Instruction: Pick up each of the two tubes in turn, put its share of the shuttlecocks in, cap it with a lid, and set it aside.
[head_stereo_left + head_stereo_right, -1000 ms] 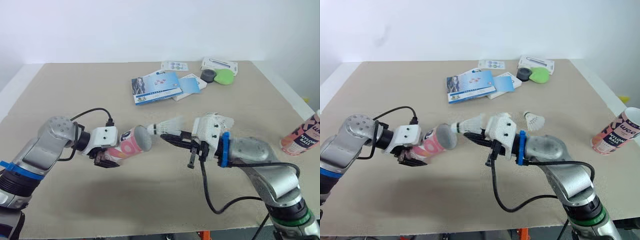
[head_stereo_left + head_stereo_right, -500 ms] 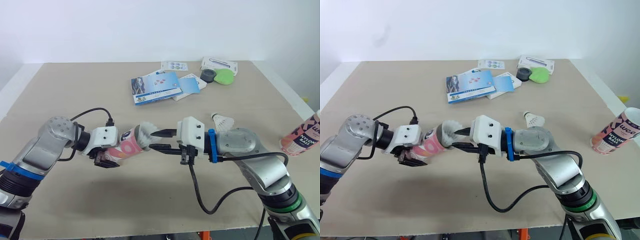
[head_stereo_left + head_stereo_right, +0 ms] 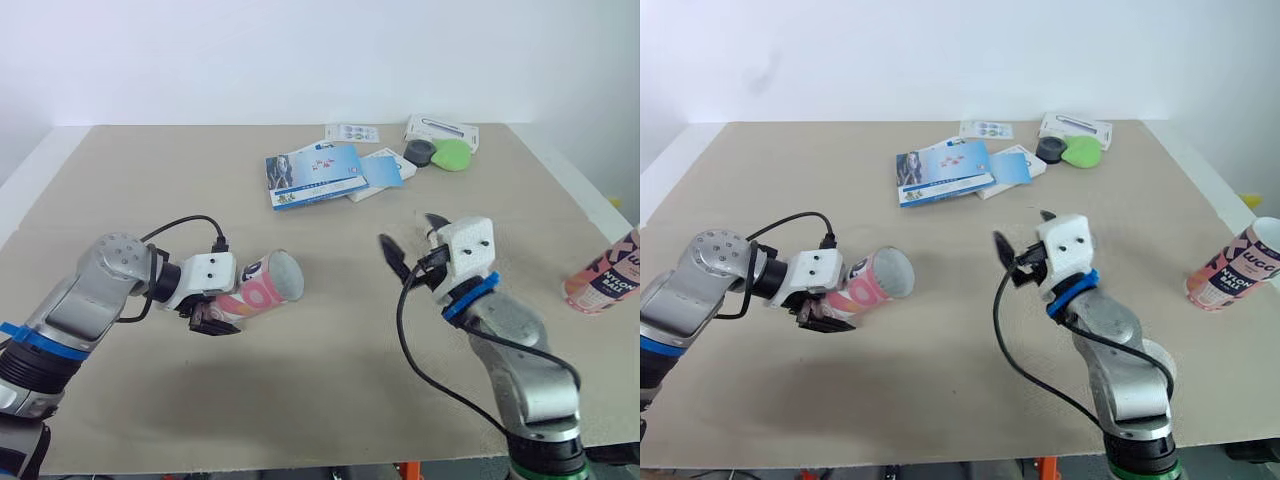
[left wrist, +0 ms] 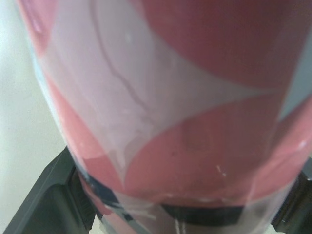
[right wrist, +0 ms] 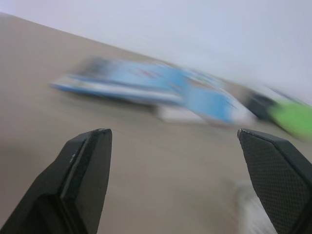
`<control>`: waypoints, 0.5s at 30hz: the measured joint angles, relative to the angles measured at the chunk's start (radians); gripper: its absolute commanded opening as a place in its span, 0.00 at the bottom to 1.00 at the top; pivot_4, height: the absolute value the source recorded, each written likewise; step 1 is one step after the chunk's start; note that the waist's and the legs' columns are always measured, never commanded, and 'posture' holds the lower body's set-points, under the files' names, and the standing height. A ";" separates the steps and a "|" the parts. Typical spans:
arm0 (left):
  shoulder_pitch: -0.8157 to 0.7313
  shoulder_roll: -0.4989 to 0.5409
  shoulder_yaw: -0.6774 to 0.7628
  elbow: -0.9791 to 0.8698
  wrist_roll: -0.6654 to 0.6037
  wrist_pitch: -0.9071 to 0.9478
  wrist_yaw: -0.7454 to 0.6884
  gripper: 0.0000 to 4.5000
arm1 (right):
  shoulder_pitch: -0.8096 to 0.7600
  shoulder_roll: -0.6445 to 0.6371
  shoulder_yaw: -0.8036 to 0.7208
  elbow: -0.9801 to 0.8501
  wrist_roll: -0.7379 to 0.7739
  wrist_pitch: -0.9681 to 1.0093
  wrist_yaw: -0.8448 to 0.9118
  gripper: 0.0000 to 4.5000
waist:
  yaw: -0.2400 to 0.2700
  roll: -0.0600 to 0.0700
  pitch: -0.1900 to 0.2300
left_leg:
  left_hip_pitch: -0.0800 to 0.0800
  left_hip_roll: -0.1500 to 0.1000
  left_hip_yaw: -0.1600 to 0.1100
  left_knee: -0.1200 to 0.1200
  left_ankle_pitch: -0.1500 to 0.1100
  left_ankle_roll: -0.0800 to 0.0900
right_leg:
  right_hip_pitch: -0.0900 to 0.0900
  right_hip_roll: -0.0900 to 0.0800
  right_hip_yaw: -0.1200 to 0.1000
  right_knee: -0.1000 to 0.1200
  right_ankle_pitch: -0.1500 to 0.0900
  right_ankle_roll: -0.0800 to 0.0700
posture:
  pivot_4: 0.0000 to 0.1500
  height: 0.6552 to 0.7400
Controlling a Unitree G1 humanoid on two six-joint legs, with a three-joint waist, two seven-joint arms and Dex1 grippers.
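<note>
The pink-and-white cardboard tube [image 3: 262, 288] lies tilted at 9 o'clock on the beige table [image 3: 150, 180], its base pinched in the left gripper [image 3: 218, 312]. The shuttlecock seen at its mouth a moment ago has gone inside, so this tube is probably nearer to capping. The right gripper [image 3: 413, 240] has drawn back, spread and empty. The dark grey round lid [image 3: 418, 152] and the green lid [image 3: 452, 153] lie at 1 o'clock, and the second pink tube [image 3: 605, 275] stands at 3 o'clock. A white shuttlecock lies between, by the right gripper.

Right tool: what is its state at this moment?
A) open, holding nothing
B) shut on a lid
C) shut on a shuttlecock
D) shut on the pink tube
A: the right tool has its two fingers spread wide with nothing between them, while the pink tube is gripped by the left tool.
</note>
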 measured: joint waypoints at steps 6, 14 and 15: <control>0.000 0.000 0.000 0.000 0.000 0.002 0.001 0.87 | -0.005 0.061 -0.058 0.120 -0.017 0.043 -0.080 0.98 | -0.001 0.000 0.000 | 0.000 0.000 0.001 -0.001 0.000 0.000 | -0.001 0.001 0.001 0.000 0.000 0.000 | 1.00 1.00; 0.004 0.005 0.002 -0.005 -0.001 0.007 0.008 0.87 | -0.192 0.104 -0.066 0.359 -0.002 0.041 -0.081 0.86 | -0.008 0.001 0.000 | 0.000 0.000 0.002 0.000 0.000 0.000 | 0.000 0.001 0.002 0.000 0.002 0.000 | 1.00 1.00; 0.005 0.005 0.002 -0.008 -0.001 0.009 0.009 0.87 | -0.223 0.105 -0.076 0.395 0.002 0.035 -0.086 0.80 | -0.008 0.001 0.000 | 0.000 0.000 0.002 0.000 0.000 0.000 | 0.000 0.001 0.002 0.000 0.002 0.000 | 1.00 1.00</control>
